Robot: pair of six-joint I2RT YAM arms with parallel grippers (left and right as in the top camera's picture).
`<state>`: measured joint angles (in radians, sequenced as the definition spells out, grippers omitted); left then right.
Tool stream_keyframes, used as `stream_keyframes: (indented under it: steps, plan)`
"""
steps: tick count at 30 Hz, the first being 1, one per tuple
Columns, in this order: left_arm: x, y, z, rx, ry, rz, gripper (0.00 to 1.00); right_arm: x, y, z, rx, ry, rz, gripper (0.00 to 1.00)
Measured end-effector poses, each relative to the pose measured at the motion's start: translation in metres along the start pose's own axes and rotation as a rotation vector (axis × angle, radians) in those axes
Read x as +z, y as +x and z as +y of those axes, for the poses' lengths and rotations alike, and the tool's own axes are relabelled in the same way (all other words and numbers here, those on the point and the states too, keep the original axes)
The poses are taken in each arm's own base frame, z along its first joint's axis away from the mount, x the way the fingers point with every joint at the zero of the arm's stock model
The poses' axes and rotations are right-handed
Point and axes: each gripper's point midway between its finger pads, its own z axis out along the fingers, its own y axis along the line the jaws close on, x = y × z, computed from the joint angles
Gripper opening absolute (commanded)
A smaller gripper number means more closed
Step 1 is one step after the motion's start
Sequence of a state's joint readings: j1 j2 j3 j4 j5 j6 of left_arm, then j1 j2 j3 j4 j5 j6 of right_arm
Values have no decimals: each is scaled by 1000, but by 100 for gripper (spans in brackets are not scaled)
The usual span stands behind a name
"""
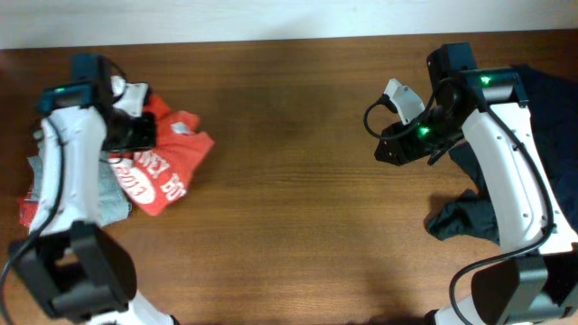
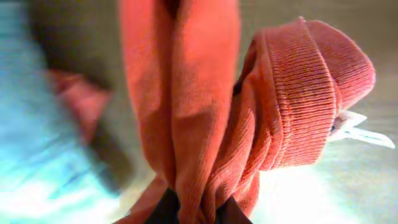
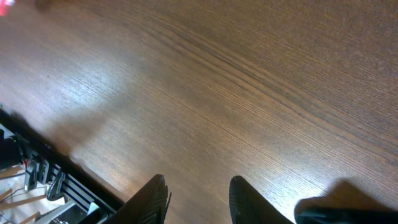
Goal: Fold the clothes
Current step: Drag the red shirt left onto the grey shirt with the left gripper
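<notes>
Overhead, you can see the red shirt [image 1: 172,162] bunched up at the left side of the frame. Its white letters face up. The left end effector [image 1: 140,134] holds the shirt up off the table. A grey cloth [image 1: 107,200] lies under the shirt, by the left edge. The brown tabletop [image 1: 289,181] fills the middle.

On your left wrist camera, the shirt [image 2: 186,112] hangs in long folds right in front of the lens. The two dark fingers [image 2: 166,211] at the bottom edge are pinched tight on the red cloth, so this end effector is gripping the shirt. The ribbed collar [image 2: 311,87] bulges at the right, with a small white tag [image 2: 357,132] beside it.

The right end effector [image 1: 386,149] is over bare wood, right of the middle and well apart from the shirt. On your right wrist camera its fingers [image 3: 155,199] stand apart with only wood between them. It is open and holds nothing. The navy cloth [image 1: 474,217] lies at the right side of the frame, partly under the right arm.
</notes>
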<state>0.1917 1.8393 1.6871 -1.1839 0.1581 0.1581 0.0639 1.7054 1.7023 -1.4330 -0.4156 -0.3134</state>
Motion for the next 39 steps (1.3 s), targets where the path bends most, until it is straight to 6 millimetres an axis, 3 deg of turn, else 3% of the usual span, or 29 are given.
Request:
stream_keyframes:
  steps: [6,16,27,34,39]
  plan:
    - [-26,4,34,-91,-127,-43,1,0,0,0,0,0,0,38]
    - [-39,14,86,-208,-219,-59,1,0,0,0,0,0,0,38]
    - [-61,21,167,-387,-312,-171,1,0,0,0,-1,0,0,38]
    - [-64,34,190,-447,-329,-172,1,0,0,0,0,0,0,38]
    - [-56,39,200,-481,-299,-160,1,0,0,0,0,0,0,38]
